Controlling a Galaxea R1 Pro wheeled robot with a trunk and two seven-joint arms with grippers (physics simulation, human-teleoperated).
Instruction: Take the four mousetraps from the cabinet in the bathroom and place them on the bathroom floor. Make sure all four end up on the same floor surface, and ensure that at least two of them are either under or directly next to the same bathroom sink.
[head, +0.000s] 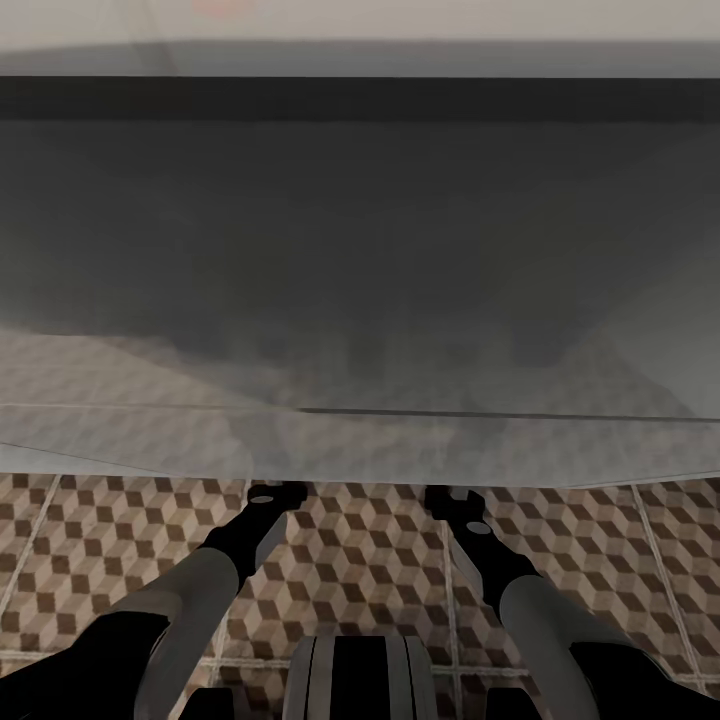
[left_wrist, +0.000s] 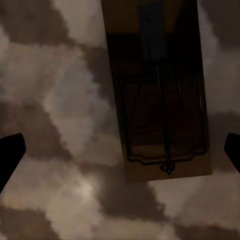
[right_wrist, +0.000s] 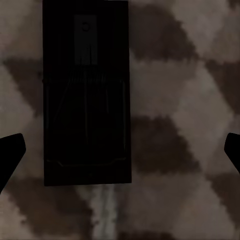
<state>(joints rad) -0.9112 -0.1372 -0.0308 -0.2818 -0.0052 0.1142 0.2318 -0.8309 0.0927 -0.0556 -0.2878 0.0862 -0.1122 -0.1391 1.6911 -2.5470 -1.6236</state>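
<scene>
two mousetraps (left_wrist: 162, 95) (right_wrist: 86, 92) lie flat on the bathroom floor (head: 380, 560).

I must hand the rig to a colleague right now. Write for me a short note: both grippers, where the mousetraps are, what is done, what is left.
Left gripper: open, empty, above a mousetrap lying flat on the patterned floor.
Right gripper: open, empty, above a second, darker mousetrap on the same tiles.
In the head view both arms reach under a pale basin unit, so these two traps seem placed under it.
Done: two traps appear set down.
Left: the other two are not in sight; check for them, then back the arms out.
</scene>
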